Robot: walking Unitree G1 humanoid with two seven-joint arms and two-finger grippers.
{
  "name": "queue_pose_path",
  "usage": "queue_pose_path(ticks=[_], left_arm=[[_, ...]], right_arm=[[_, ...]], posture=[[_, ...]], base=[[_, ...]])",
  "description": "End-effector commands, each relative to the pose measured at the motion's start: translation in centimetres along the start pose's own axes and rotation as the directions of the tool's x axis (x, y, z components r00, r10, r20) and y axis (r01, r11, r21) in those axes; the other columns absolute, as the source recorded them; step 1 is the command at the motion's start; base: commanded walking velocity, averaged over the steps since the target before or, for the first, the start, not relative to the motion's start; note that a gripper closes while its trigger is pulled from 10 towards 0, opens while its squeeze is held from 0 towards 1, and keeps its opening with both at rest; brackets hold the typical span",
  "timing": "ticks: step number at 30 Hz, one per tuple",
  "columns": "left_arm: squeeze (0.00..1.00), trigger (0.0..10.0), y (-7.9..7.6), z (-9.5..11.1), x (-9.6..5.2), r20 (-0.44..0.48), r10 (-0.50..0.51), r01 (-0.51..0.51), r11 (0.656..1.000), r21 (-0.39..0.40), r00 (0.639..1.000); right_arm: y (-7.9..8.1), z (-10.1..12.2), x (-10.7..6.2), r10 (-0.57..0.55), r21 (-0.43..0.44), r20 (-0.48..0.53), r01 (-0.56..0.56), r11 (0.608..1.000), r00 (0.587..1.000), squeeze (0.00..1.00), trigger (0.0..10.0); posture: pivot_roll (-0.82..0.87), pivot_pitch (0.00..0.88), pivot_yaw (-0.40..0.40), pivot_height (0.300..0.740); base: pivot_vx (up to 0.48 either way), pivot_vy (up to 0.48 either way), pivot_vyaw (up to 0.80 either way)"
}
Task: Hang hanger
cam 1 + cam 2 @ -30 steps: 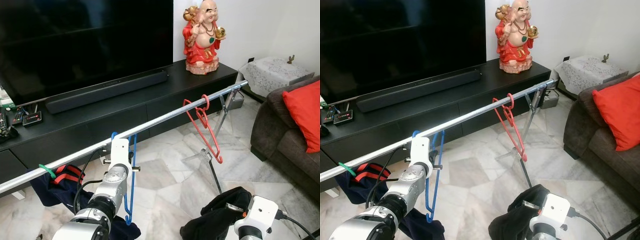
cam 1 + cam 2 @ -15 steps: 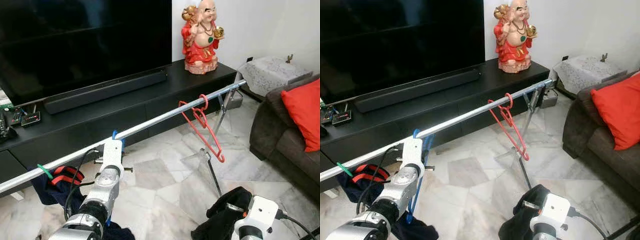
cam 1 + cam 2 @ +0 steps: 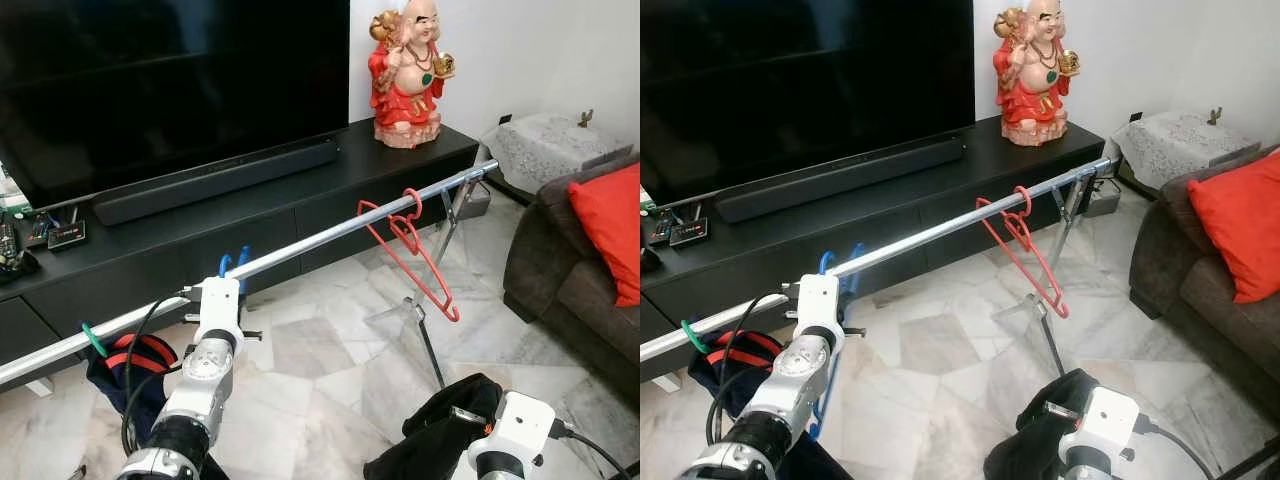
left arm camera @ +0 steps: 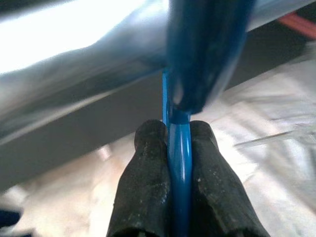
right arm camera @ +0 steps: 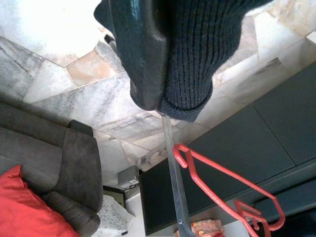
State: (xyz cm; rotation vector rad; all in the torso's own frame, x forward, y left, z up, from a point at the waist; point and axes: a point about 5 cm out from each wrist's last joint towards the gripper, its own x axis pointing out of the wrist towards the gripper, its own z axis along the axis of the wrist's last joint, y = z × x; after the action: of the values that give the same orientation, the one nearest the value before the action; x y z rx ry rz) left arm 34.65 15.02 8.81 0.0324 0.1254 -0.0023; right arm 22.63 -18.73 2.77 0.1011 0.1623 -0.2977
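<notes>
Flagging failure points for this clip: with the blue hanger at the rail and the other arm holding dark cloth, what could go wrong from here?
1. The left tool is shut on the blue hanger, whose hook sits at the rail; pulling away before opening could drag the hook off.
2. The right tool holds a dark garment low near the floor; it might slip or drag.

shiny metal rail (image 3: 330,233), glossy blue plastic hanger (image 4: 179,148), dark ribbed knit cloth (image 5: 197,49), polished marble floor (image 3: 330,370).
</notes>
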Motion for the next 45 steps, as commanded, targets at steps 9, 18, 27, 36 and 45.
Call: queue_pose_path(ticks=[9,18,27,36,45], left_arm=[[0.0,2.0,0.4,-0.3,-2.1,0.049,-0.184,0.179,0.979,0.095,0.982],[0.0,10.0,0.2,-2.8,-4.3,-0.108,-0.405,0.419,0.857,0.3,0.908],[0.0,10.0,1.4,-9.3,-6.9,-0.452,-0.393,0.497,0.857,0.134,0.801],[0.0,10.0,4.2,-10.3,-6.9,-0.441,-0.267,0.315,0.948,0.038,0.857],[0.0,10.0,8.1,-15.4,-11.4,-0.628,-0.122,0.095,0.993,-0.076,0.769]], right_arm=[[0.3,0.0,-0.1,0.01,0.002,0.006,-0.01,1.0,1.0,0.0,10.0],[0.2,0.0,-0.1,0.01,-0.001,0.005,-0.01,1.0,1.0,0.0,10.0],[0.3,0.1,0.1,0.014,-0.004,0.006,-0.014,1.0,1.0,0.0,10.0],[0.0,0.3,0.3,0.015,-0.012,0.01,-0.015,1.0,1.0,0.0,10.0],[0.1,0.4,0.5,0.02,-0.014,0.012,-0.019,1.0,1.0,0.0,10.0]], posture=[[0.04,0.005,0.082,0.74],[0.05,0.007,0.078,0.74],[0.05,0.01,0.073,0.74],[0.05,0.005,0.065,0.74],[0.04,0.0,0.062,0.74]], base=[[0.0,0.0,0.0],[0.0,0.0,0.0],[0.0,0.0,0.0],[0.0,0.0,0.0],[0.0,0.0,0.0]])
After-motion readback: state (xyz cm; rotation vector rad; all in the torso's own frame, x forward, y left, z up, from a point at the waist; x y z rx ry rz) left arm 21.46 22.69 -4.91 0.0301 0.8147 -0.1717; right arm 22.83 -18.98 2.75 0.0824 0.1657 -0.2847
